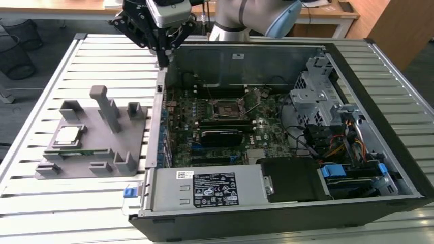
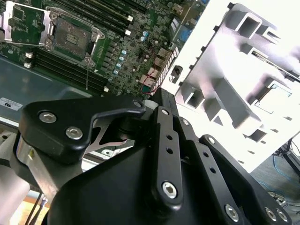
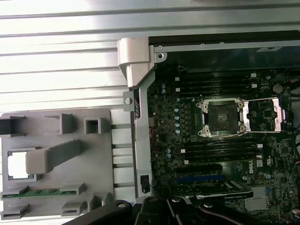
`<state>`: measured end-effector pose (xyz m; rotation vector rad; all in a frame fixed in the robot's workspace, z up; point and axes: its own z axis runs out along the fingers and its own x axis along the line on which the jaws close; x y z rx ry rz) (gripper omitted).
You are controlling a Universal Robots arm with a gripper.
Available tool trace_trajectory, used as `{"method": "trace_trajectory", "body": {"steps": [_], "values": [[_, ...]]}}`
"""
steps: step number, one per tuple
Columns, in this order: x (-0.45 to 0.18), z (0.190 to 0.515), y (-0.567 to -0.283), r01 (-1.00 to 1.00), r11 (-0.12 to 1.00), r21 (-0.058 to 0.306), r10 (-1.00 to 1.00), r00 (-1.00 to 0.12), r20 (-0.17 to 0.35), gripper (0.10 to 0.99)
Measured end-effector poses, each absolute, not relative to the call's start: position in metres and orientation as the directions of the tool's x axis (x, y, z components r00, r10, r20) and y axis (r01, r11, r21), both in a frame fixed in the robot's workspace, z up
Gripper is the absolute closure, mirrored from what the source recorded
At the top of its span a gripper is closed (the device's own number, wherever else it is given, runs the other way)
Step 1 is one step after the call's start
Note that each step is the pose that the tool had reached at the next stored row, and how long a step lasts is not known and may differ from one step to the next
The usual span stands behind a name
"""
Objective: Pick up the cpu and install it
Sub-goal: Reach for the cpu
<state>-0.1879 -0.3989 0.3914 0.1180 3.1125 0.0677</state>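
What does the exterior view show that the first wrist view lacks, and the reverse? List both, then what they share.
Exterior view adds: the robot arm, the power supply and the drive cage toward the exterior view's right. First wrist view adds: the socket's metal load plate, plainly folded open. Shared: the cpu in its grey holder, the green memory stick beside it, the empty socket.
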Motion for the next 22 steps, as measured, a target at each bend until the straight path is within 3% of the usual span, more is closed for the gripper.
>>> {"method": "trace_trajectory", "body": {"steps": [22], "values": [[-0.213, 0.389, -0.399, 0.075, 0.996, 0.044, 0.076, -0.997, -0.022, 0.980]]}}
